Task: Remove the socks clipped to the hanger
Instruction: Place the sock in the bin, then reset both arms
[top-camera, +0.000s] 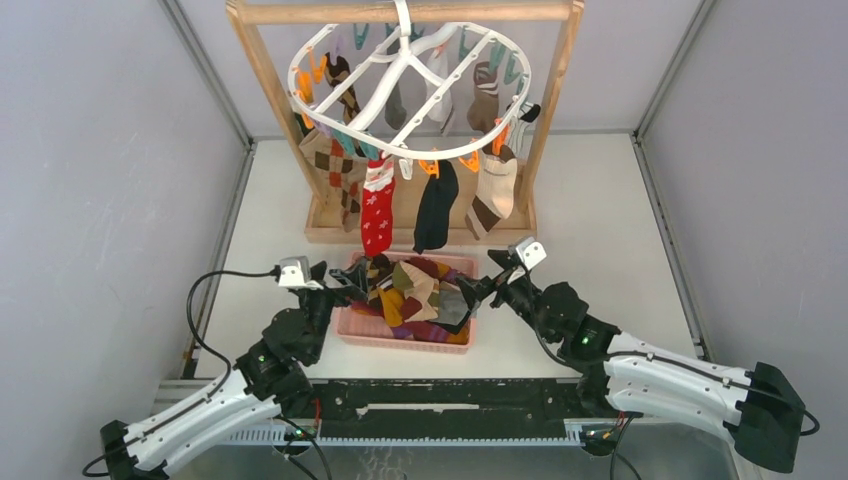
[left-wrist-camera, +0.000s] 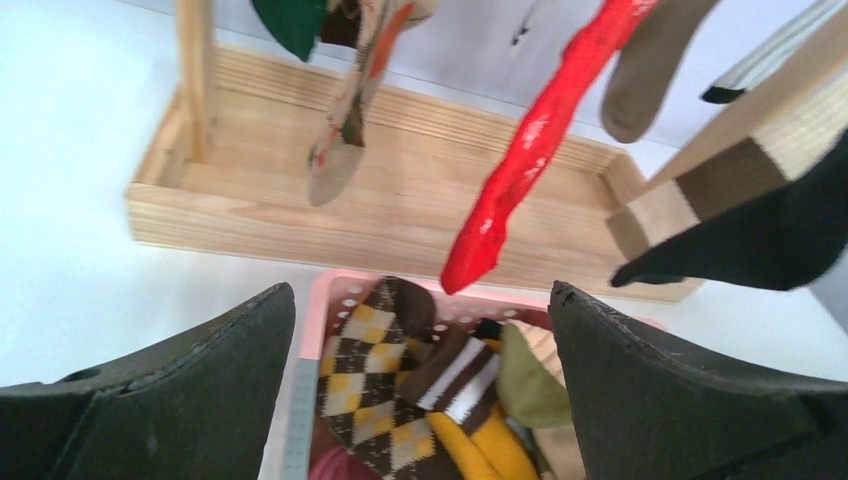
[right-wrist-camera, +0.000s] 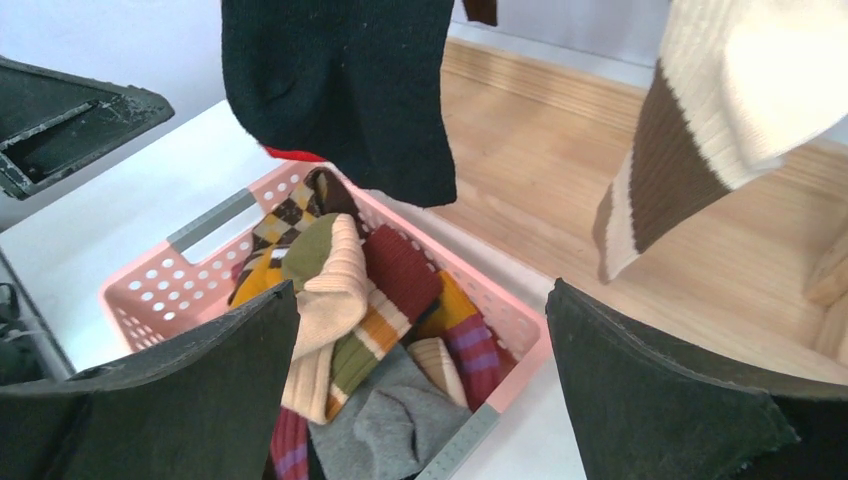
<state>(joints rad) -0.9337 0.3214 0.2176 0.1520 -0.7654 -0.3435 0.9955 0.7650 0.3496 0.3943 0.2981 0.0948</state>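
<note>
Stand: the wooden stand (top-camera: 553, 110) sits at the far side of the table and carries the hanger from its top bar. A hard downward tug on a sock could slide or tip it.
Hanger: the white hanger (top-camera: 405, 60) hangs tilted from its hook, free to swing. A pull from one side could set it rocking and take the next sock out of reach.
Basket: the pink basket (top-camera: 400, 342) sits between the stand and the arms, heaped with loose socks (top-camera: 415, 295). The pile is high, so a sock dropped on top may roll over the rim.
Left gripper: the left gripper (left-wrist-camera: 420, 292) is spread wide and empty, low over the basket's left end.
Right gripper: the right gripper (right-wrist-camera: 422, 290) is also wide apart with nothing in it, over the right end. Both arms converge on one small area, so they could knock each other.
Clipped socks: a red sock (top-camera: 377, 215), a black sock (top-camera: 436, 208) and a cream-and-brown sock (top-camera: 495, 190) dangle along the front, with an argyle sock (top-camera: 335, 165) on the left and more behind. A grip near the toe could stretch the fabric and not free it.
Clips: the orange clips (top-camera: 430, 166) look likely to snap back or twist if a sock is yanked sideways.
</note>
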